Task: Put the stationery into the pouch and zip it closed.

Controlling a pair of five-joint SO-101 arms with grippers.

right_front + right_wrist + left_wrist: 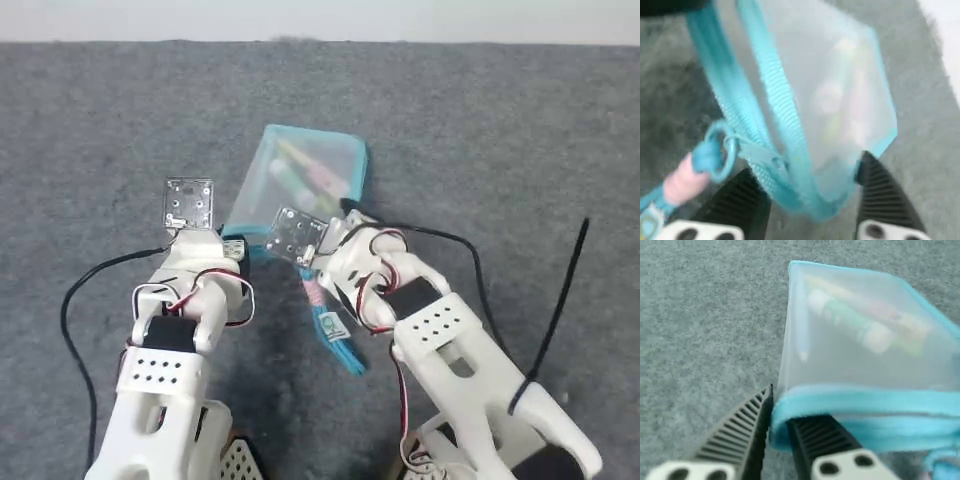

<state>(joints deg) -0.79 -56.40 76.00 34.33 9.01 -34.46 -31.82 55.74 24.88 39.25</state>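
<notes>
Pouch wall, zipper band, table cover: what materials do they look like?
Pouch wall: thin translucent plastic film, probably vinyl, frosted; stationery shows through blurred. Zipper band: woven turquoise fabric tape, ribbed weave visible. Table cover: grey felt or short-pile carpet, matte, fuzzy speckled texture.

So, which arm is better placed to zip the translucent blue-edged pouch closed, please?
Right. The blue zip slider sits beside the right gripper, whose open fingers straddle that end of the translucent blue-edged pouch. The left gripper pinches the opposite corner, anchoring it.
</notes>
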